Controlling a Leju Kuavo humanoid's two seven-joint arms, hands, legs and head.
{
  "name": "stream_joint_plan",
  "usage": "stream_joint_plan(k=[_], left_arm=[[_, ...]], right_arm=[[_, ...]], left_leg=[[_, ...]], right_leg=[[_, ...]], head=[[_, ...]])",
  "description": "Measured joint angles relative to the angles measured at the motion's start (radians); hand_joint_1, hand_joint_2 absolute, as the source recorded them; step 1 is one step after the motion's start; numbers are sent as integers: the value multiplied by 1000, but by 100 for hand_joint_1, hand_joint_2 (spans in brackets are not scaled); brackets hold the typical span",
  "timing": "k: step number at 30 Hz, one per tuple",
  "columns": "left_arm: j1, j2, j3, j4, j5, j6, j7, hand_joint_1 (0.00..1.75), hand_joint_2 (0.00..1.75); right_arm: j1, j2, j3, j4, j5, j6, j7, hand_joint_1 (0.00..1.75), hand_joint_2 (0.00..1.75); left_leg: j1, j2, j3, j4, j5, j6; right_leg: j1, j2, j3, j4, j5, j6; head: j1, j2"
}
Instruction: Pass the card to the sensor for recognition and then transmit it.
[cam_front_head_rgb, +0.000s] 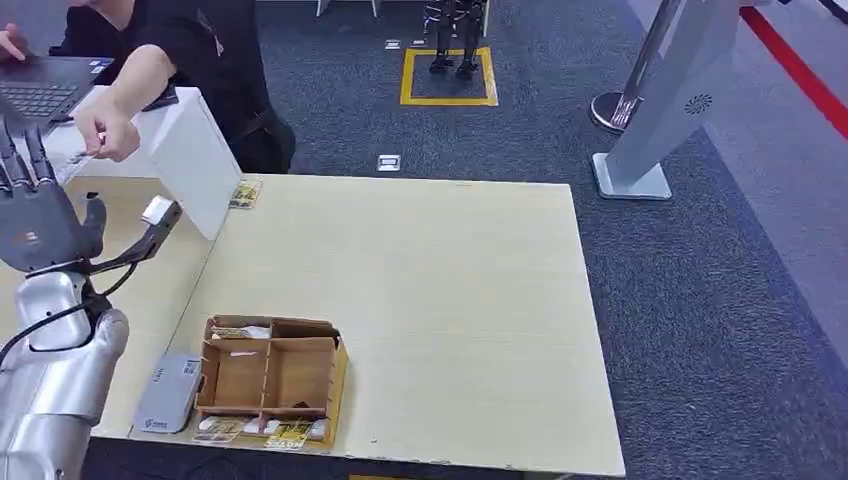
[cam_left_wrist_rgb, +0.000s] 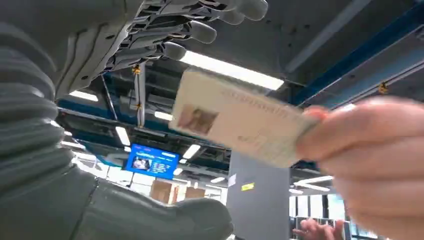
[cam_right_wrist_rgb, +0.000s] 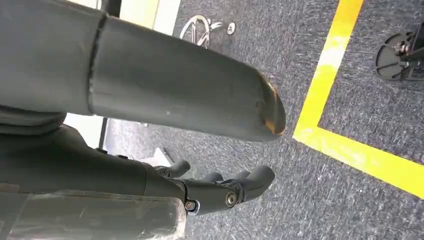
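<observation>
The left hand (cam_front_head_rgb: 38, 215) is standing raised at the far left of the bench (cam_front_head_rgb: 450, 300), fingers spread and holding nothing. The card (cam_left_wrist_rgb: 235, 117) is sitting pinched in a person's hand (cam_left_wrist_rgb: 365, 160) just beside those fingers. The right hand (cam_right_wrist_rgb: 220, 192) is hanging over the carpet, loosely open and empty. A grey sensor (cam_front_head_rgb: 168, 392) is lying beside a wooden box (cam_front_head_rgb: 270, 375) at the near left edge.

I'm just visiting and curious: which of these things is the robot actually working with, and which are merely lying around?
In the job:
card, held by a person's hand
left hand, raised and open
grey sensor

Lying about:
wooden box
laptop
grey stand
</observation>
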Motion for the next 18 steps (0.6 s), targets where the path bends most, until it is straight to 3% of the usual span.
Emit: stream_joint_plan(k=[12, 13, 14, 15, 18], left_arm=[[-120, -31, -112, 111, -2, 0, 52, 0, 175], [-127, -34, -124, 120, -2, 0, 52, 28, 175], [-132, -35, -130, 125, -2, 0, 53, 96, 175], [-137, -36, -138, 131, -2, 0, 53, 175, 175], [-147, -41, -152, 144, -2, 0, 55, 175, 175]], right_arm=[[-3, -11, 31, 8, 0, 11, -3, 0, 0], [-3, -11, 32, 8, 0, 11, -3, 0, 0], [-4, -11, 34, 9, 0, 11, -3, 0, 0], [-3, -11, 34, 9, 0, 12, -3, 0, 0], [-3, -13, 37, 10, 0, 11, -4, 0, 0]], left_leg=[[0, 1, 0, 0, 0, 0], [0, 1, 0, 0, 0, 0], [0, 1, 0, 0, 0, 0], [0, 1, 0, 0, 0, 0], [0, 1, 0, 0, 0, 0]], right_leg=[[0, 0, -1, 0, 1, -1], [0, 0, -1, 0, 1, -1], [0, 0, -1, 0, 1, -1], [0, 1, -1, 0, 1, -1], [0, 0, -1, 0, 1, -1]], head=[[0, 0], [0, 0], [0, 0], [0, 0], [0, 0]])
